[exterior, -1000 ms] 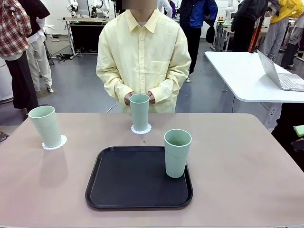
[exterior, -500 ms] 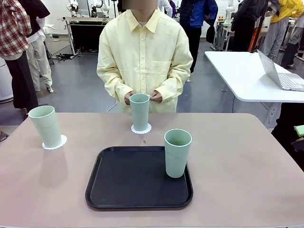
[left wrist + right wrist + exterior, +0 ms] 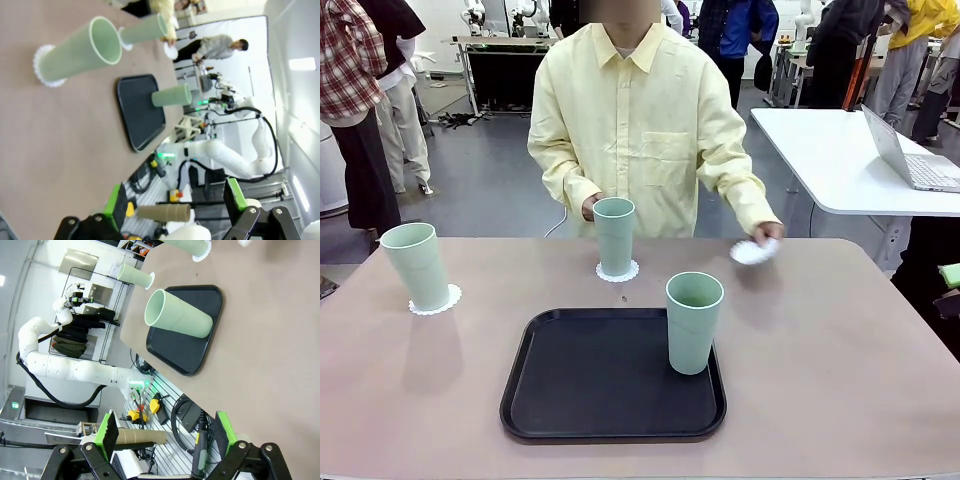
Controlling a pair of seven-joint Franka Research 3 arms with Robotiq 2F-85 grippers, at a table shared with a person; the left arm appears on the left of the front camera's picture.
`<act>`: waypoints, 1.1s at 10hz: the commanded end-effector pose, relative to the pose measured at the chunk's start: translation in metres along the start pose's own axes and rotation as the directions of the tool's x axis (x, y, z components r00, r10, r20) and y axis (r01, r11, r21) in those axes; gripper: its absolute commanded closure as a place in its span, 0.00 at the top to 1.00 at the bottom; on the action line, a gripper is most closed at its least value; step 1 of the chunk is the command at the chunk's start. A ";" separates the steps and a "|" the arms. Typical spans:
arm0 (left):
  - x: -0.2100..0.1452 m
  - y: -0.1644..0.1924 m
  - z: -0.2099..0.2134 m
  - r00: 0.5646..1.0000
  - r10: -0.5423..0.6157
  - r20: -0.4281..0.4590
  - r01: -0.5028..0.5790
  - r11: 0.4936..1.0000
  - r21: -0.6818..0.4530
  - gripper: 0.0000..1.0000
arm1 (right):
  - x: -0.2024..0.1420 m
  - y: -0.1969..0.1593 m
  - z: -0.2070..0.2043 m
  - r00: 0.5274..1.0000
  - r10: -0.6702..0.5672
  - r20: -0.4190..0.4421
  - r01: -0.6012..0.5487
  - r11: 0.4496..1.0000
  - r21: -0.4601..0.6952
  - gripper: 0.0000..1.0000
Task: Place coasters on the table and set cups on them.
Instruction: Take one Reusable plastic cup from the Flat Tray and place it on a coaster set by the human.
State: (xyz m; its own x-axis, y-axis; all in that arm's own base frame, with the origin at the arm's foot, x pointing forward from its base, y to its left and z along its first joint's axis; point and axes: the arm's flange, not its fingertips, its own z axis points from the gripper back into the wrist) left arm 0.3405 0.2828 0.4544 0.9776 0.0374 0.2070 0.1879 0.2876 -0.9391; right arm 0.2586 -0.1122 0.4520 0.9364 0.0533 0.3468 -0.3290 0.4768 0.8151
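Observation:
Two pale green cups stand on white lacy coasters on the table (image 3: 820, 380): one cup (image 3: 415, 265) on a coaster (image 3: 435, 300) at the far left, another cup (image 3: 614, 235) on a coaster (image 3: 617, 271) at the far middle. A third cup (image 3: 693, 322) stands upright in the right part of a black tray (image 3: 570, 375). The person's hand holds a third coaster (image 3: 754, 250) low over the table's far right. My left gripper (image 3: 175, 200) is open and off the table, and so is my right gripper (image 3: 165, 432). The tray cup (image 3: 177, 315) lies ahead of the right one.
The person stands at the far edge, the other hand (image 3: 590, 207) behind the middle cup. A white table (image 3: 830, 150) with a laptop stands at the back right. Bare tabletop lies right of the tray and along the front edge.
The person's hand has left the spot behind the middle cup and swung out to the right, carrying a coaster over the table. The cups, the tray and both grippers have not moved.

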 end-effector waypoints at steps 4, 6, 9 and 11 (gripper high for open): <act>-0.001 -0.001 0.000 1.000 0.000 0.010 0.000 1.000 0.000 1.00 | 0.003 -0.001 -0.001 1.000 0.019 0.019 -0.019 0.999 0.028 1.00; -0.001 -0.001 0.000 1.000 0.000 0.010 0.000 1.000 0.000 1.00 | 0.003 -0.001 -0.001 1.000 0.019 0.019 -0.019 0.999 0.028 1.00; -0.001 -0.001 0.000 1.000 0.000 0.010 0.000 1.000 0.000 1.00 | 0.003 -0.001 -0.001 1.000 0.019 0.019 -0.019 0.999 0.028 1.00; -0.001 -0.001 0.000 1.000 0.000 0.010 0.000 1.000 0.000 1.00 | 0.003 -0.001 -0.001 1.000 0.019 0.019 -0.019 0.999 0.028 1.00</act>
State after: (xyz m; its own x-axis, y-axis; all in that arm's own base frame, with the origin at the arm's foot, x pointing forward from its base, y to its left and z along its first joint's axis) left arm 0.3406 0.2828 0.4544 0.9776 0.0372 0.2070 0.1879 0.2876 -0.9391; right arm 0.2586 -0.1122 0.4520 0.9364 0.0533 0.3467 -0.3290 0.4768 0.8152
